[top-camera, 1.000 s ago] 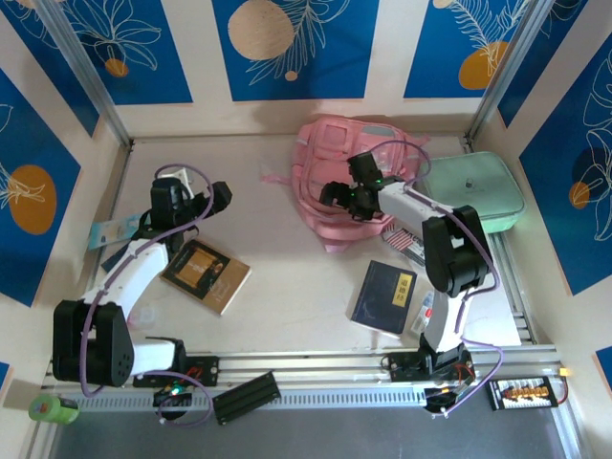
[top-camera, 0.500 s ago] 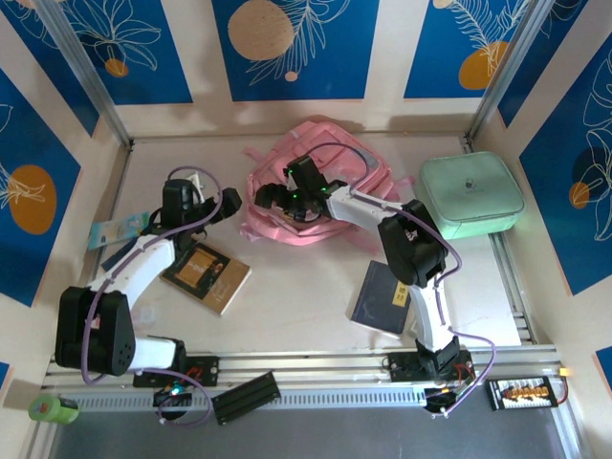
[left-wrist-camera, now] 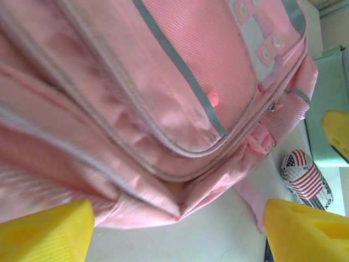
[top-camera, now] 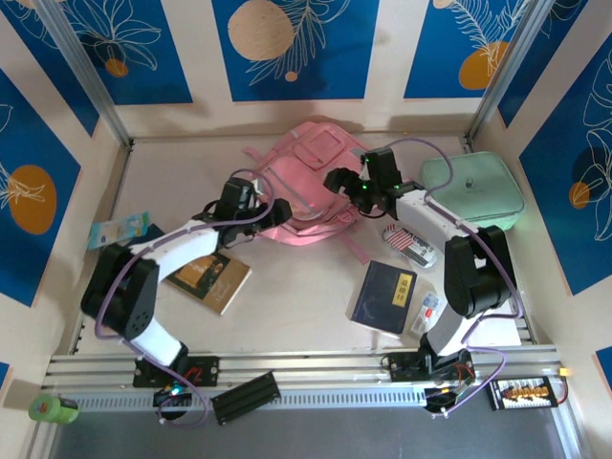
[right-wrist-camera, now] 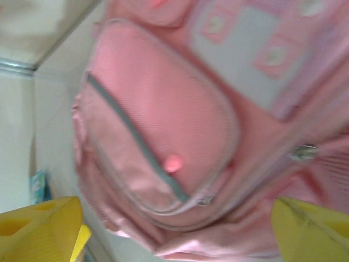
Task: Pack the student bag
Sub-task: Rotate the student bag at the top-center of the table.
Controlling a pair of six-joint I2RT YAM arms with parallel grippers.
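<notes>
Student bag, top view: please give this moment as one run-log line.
student bag: flat, front pockets up | left gripper: open, at its left edge | right gripper: open, over its right side

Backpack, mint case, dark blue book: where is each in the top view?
Backpack [top-camera: 316, 158], top view, on its upper front patch.
Mint case [top-camera: 475, 191], top view, middle of its lid.
Dark blue book [top-camera: 382, 296], top view, centre of its cover.
</notes>
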